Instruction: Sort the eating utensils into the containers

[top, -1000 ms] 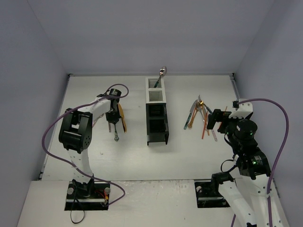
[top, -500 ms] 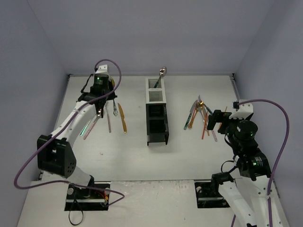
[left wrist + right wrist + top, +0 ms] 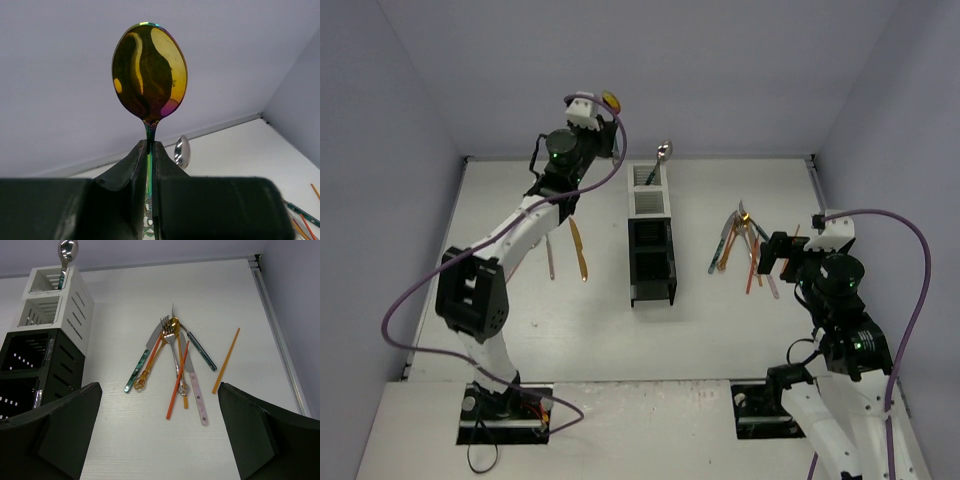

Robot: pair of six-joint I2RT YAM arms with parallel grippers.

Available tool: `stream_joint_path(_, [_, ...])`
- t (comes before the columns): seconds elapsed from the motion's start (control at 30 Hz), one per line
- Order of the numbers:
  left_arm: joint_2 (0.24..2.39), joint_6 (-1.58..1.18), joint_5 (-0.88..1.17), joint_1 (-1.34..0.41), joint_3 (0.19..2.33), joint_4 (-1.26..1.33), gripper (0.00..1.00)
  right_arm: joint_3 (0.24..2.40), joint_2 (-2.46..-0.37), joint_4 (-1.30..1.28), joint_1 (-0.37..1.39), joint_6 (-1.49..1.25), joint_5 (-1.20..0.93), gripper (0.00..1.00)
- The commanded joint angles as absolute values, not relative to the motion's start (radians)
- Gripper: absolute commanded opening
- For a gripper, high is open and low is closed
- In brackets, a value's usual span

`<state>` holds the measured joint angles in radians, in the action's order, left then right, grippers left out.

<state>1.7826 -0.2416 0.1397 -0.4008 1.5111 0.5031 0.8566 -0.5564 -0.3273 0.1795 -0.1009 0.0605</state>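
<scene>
My left gripper (image 3: 597, 112) is shut on the handle of a gold iridescent spoon (image 3: 610, 99) and holds it high, left of the far end of the containers (image 3: 650, 235). In the left wrist view the spoon bowl (image 3: 149, 72) stands upright above the closed left gripper (image 3: 150, 146). The containers are two white bins at the far end and two black ones nearer. A silver spoon (image 3: 664, 152) stands in the farthest white bin. My right gripper (image 3: 775, 255) is open and empty, hovering near a pile of utensils (image 3: 177, 350) in gold, orange, silver, teal and pink.
A gold knife (image 3: 579, 248) and a pink utensil (image 3: 551, 255) lie on the table left of the bins. An orange stick (image 3: 226, 360) lies apart at the right of the pile. The table's raised rim (image 3: 812, 165) runs along the back and right side.
My left arm has lifted off the table with the gold spoon and swung up and to the right, towards the far end of the bins. The right arm has not moved.
</scene>
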Motion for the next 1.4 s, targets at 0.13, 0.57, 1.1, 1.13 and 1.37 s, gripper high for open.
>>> stream_joint_path(0.13, [1.943, -0.273, 0.268, -0.427, 1.632, 0.964, 0.0, 0.885, -0.585, -0.281, 0.19, -0.084, 0.076, 1.0])
stream_joint_path(0.57, [2.153, -0.262, 0.356, -0.442, 1.679, 1.054, 0.01, 0.885, -0.614, -0.284, 0.19, -0.061, 0.11, 1.0])
stream_joint_path(1.1, [2.11, -0.182, 0.351, -0.457, 1.515, 1.027, 0.27, 0.884, -0.615, -0.286, 0.19, -0.06, 0.103, 1.0])
stream_joint_path(1.13, [2.104, -0.178, 0.344, -0.457, 1.505, 1.016, 0.33, 0.884, -0.614, -0.286, 0.189, -0.061, 0.101, 1.0])
stream_joint_path(1.37, [1.987, -0.121, 0.304, -0.457, 1.445, 0.926, 0.39, 0.892, -0.599, -0.289, 0.19, -0.058, 0.085, 1.0])
